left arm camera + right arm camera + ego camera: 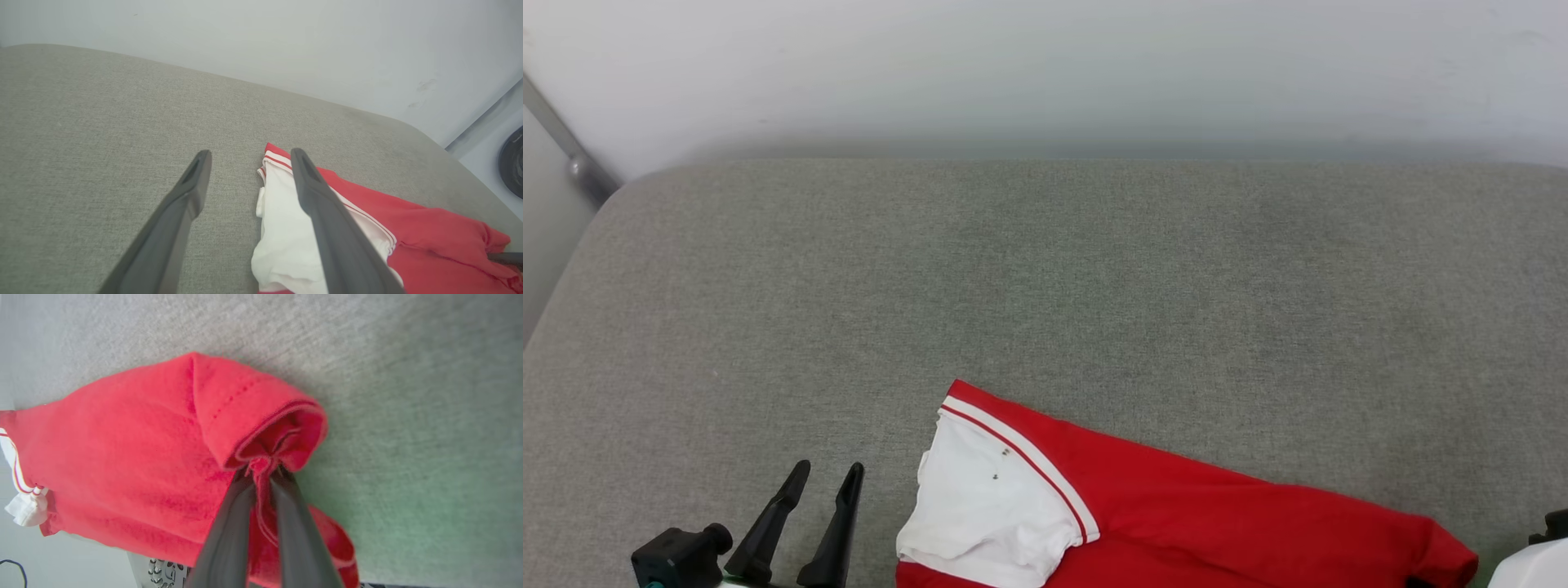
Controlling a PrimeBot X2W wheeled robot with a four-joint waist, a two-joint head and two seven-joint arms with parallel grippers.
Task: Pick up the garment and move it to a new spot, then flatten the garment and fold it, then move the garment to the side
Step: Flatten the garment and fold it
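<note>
Where the shirt lies: the red shirt is spread on the grey cushion, low in the head view, with its white sleeve at the left end.
Right gripper: clamped on a bunched red edge of the shirt, the cloth pinched between both fingers.
Left gripper: fingers held wide apart, nothing gripped, just beside the white sleeve.
Wall: pale, seen behind the cushion.
</note>
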